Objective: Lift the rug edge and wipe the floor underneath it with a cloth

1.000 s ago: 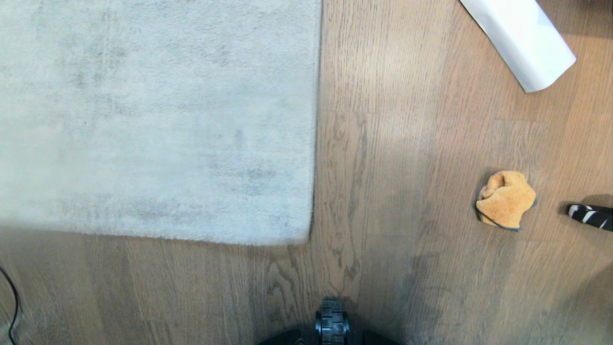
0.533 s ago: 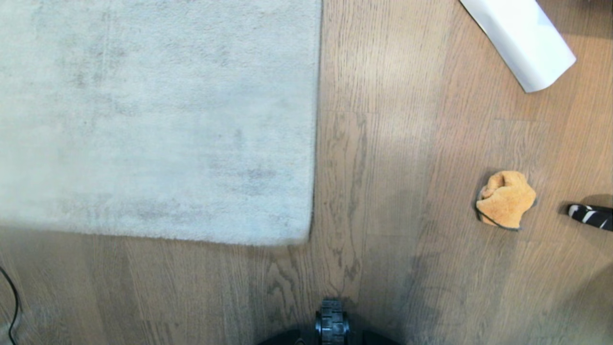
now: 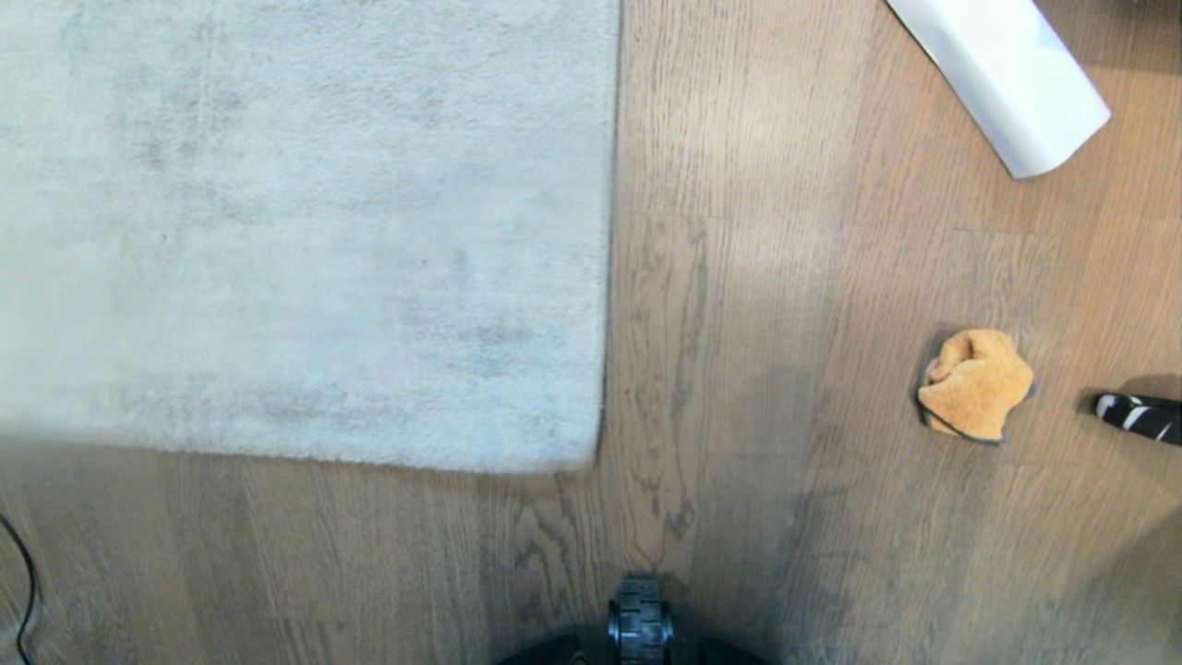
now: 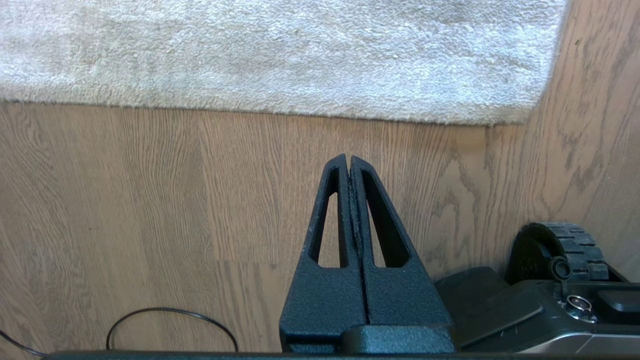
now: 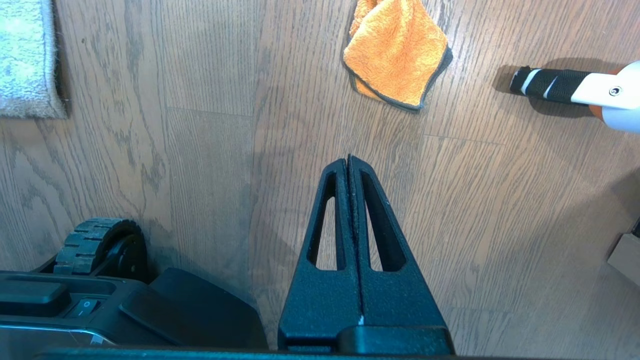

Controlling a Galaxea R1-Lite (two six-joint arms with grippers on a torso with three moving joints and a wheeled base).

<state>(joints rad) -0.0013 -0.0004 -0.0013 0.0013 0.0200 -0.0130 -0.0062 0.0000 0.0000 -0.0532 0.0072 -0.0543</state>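
The light grey rug (image 3: 295, 222) lies flat on the wood-grain floor (image 3: 739, 369), filling the upper left of the head view, its near right corner (image 3: 582, 457) down. The crumpled orange cloth (image 3: 974, 383) with dark edging rests on the floor at the right, well apart from the rug. Neither arm shows in the head view. In the left wrist view my left gripper (image 4: 348, 159) is shut and empty above bare floor, short of the rug's (image 4: 280, 55) near edge. My right gripper (image 5: 348, 160) is shut and empty, with the cloth (image 5: 397, 52) ahead of it.
A white rolled sheet of paper (image 3: 1007, 78) lies at the far right. A black-and-white striped handle (image 3: 1140, 416) lies on the floor just right of the cloth. My base and its front wheel (image 3: 639, 628) sit at the near edge. A thin black cable (image 4: 170, 320) loops at the left.
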